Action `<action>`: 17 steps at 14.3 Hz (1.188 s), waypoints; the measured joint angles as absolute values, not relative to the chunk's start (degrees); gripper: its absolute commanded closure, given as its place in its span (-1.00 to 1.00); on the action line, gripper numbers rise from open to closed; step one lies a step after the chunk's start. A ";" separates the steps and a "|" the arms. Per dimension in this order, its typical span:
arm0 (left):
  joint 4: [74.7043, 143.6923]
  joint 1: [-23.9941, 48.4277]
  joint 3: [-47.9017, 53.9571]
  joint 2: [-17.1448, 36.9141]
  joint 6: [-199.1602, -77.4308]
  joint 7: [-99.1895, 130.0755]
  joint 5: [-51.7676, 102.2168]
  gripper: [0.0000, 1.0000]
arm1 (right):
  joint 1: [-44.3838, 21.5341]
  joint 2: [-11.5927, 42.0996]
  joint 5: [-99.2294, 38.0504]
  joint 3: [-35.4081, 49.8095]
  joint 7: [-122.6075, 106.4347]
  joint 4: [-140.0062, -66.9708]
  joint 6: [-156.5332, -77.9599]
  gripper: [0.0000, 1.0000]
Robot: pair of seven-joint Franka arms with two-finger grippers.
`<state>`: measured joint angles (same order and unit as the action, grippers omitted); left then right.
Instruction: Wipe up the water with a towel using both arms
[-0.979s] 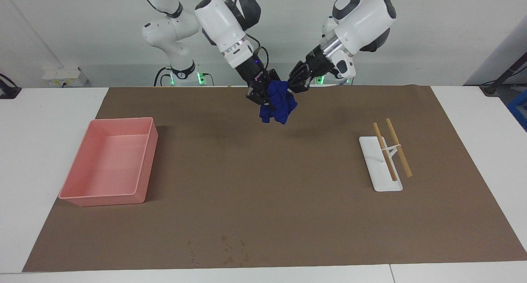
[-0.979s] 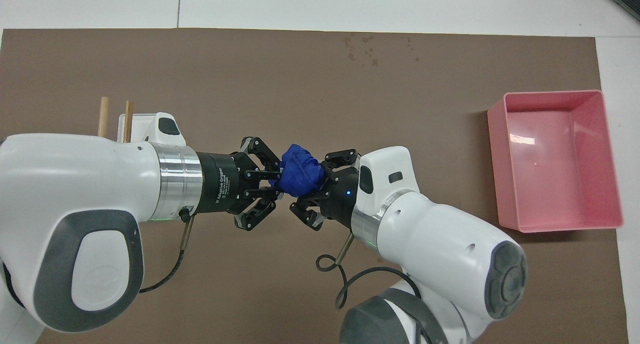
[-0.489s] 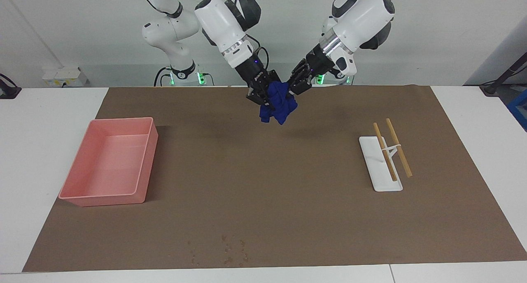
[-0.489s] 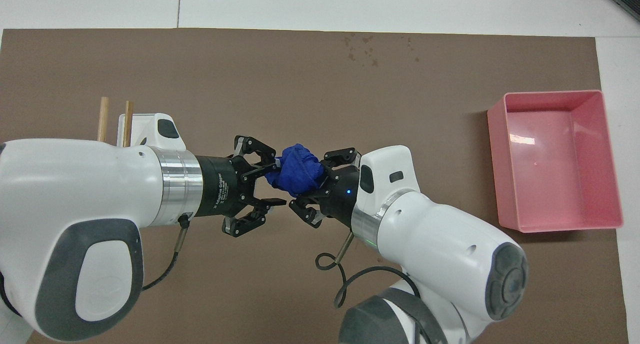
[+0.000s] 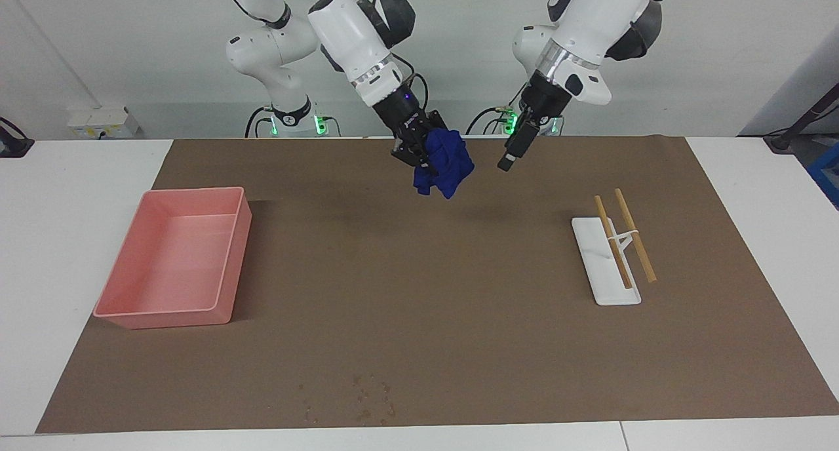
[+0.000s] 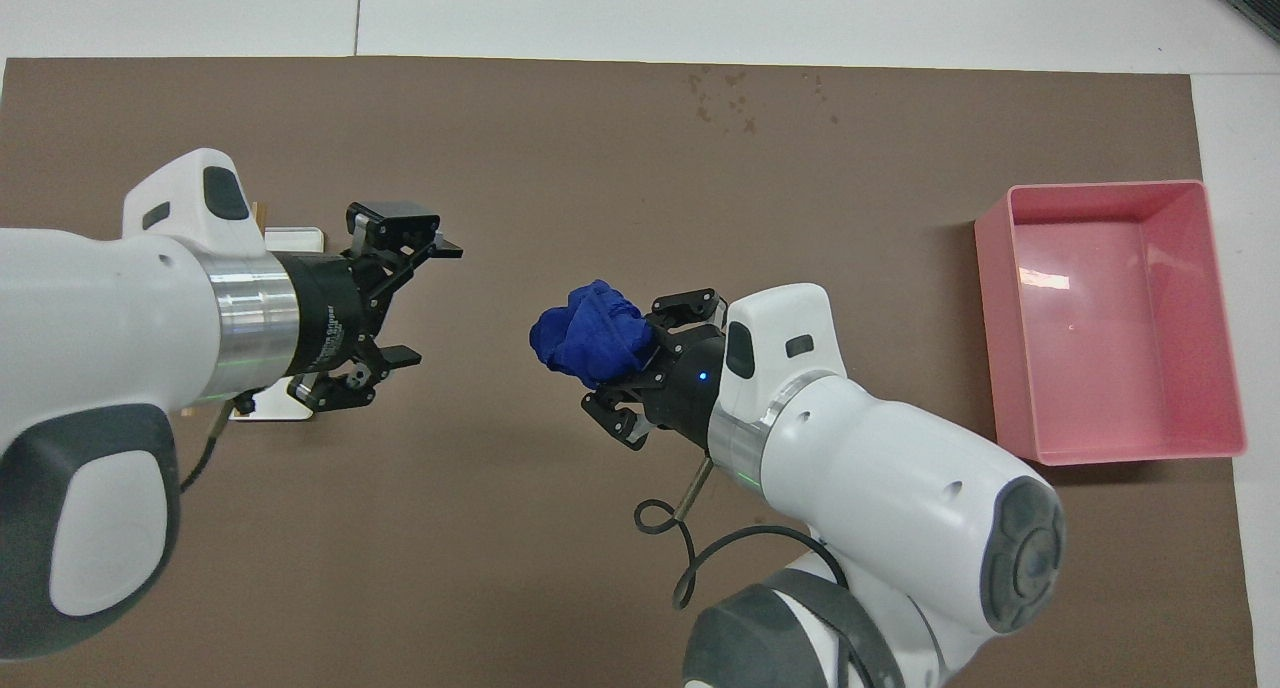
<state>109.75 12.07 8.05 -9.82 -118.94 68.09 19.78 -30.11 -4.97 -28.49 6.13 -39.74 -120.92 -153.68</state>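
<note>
The deep-blue towel (image 5: pixel 446 162) is a bunched lump held in the air over the middle of the brown mat. My right gripper (image 5: pixel 425 155) is shut on it. In the overhead view the towel (image 6: pixel 590 336) sticks out of the right gripper (image 6: pixel 632 363). My left gripper (image 5: pixel 510 153) is open and empty. It hangs in the air apart from the towel, toward the left arm's end; in the overhead view the left gripper (image 6: pixel 428 303) has its fingers spread. Water drops (image 5: pixel 367 398) lie on the mat at its edge farthest from the robots, and show in the overhead view (image 6: pixel 740 93).
A pink tray (image 5: pixel 226 261) stands on the mat at the right arm's end, also in the overhead view (image 6: pixel 992 338). A white rest (image 5: pixel 606 284) with two wooden chopsticks (image 5: pixel 634 241) lies toward the left arm's end.
My left gripper has opened, let go of the towel and drawn back and up toward the left arm's end. The right gripper stays shut on the towel in the same place.
</note>
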 measured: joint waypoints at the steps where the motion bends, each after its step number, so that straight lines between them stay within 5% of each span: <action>1: 109.74 9.97 7.97 -9.73 -118.38 62.15 19.36 -1.00 | -29.52 -4.98 -28.40 6.09 -39.92 -120.87 -151.40 1.00; 9: 106.48 -0.12 7.72 -8.87 -109.41 17.96 7.10 -1.00 | -18.14 -6.63 -8.91 5.68 -40.70 -120.58 -127.00 1.00; 14: 101.11 -4.85 7.66 -7.19 -99.40 -3.70 4.07 -1.00 | -12.82 -6.48 -6.58 5.61 -39.27 -126.11 -126.93 1.00; 17: 95.90 -4.92 7.96 -5.42 -91.63 -7.11 1.20 -1.00 | -12.85 -2.43 -6.57 5.91 -33.30 -130.06 -134.34 1.00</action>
<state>95.90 -4.92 7.96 -5.42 -91.63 -7.11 1.20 -12.85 -2.43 -6.57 5.91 -33.30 -130.06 -134.34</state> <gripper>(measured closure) 0.000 0.806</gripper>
